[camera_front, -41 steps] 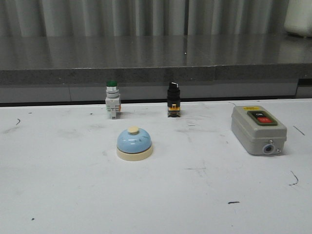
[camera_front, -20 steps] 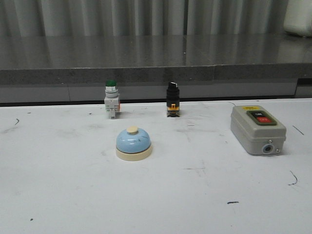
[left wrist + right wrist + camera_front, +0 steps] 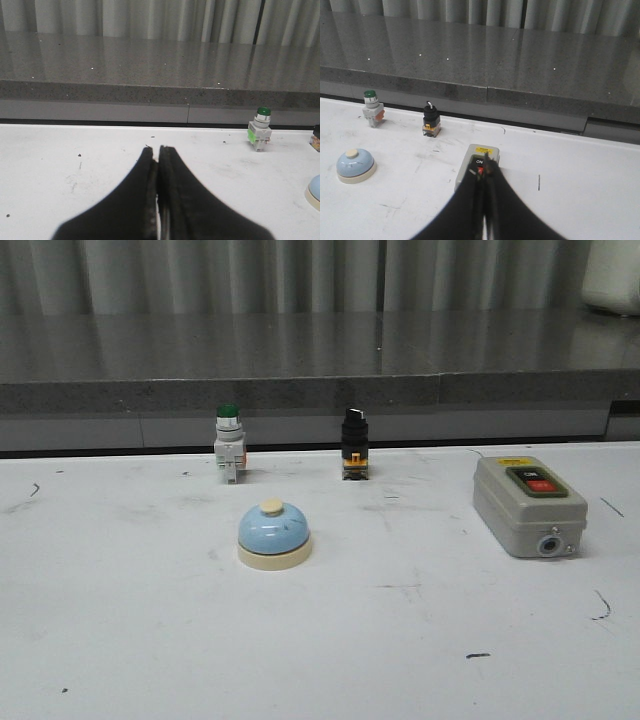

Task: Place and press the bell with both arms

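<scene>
resting upright on the white scuffed bench (image 3: 130, 640), the light-blue dome bell with cream base and button (image 3: 275, 536) sits free of both arms. the black left gripper (image 3: 158, 155) has its jaws pressed together, holding nothing; the bell lies ahead of it and off to its right, only its edge showing in the left wrist view. the black right gripper (image 3: 485, 170) is likewise closed and empty, held up short of the grey switch box with red and black buttons (image 3: 527, 504), the bell well apart to its left.

bell (image 3: 274, 536) centre table (image 3: 120, 640), switch box (image 3: 527, 506) right
</scene>
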Controlling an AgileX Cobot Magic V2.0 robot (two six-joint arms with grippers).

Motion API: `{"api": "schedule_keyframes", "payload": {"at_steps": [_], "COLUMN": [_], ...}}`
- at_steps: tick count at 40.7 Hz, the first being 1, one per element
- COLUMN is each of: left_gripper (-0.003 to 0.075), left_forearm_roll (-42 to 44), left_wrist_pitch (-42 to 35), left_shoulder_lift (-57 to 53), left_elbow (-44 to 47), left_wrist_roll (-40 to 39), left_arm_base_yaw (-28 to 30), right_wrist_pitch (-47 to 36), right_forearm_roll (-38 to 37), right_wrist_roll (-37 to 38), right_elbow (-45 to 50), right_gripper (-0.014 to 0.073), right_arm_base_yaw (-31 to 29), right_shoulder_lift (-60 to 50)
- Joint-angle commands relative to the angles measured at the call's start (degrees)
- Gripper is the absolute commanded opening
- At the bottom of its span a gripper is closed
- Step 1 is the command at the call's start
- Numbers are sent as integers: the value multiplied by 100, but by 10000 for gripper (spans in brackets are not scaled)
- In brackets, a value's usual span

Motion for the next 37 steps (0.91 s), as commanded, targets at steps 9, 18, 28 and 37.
{"api": "schedule_keyframes", "payload": {"at_steps": [9, 18, 28, 37], "left_gripper": [-20, -20, -20, -20], "left_forearm_roll": [-19, -19, -19, -19], "left_wrist_pitch": [-504, -504, -504, -504], "left_shoulder_lift": [-101, -90, -90, -90], "left_elbow": [134, 134, 134, 134], "left_wrist_roll": [-70, -70, -70, -70], "left_arm_base_yaw": [13, 13, 13, 13], "right_wrist_pitch": [-527, -708, -769, -694], "right_forearm_roll": [-97, -97, -97, -97], "right_wrist_roll": [-47, -239, -239, -239], "right_elbow": [-15, 1012, 1834, 1833], "right_gripper": [-69, -69, -69, -69], "right_arm_base_yaw": [-91, -957, -1421, -1421], "right_shoulder_lift": [-9, -711, -1052, -1052]}}
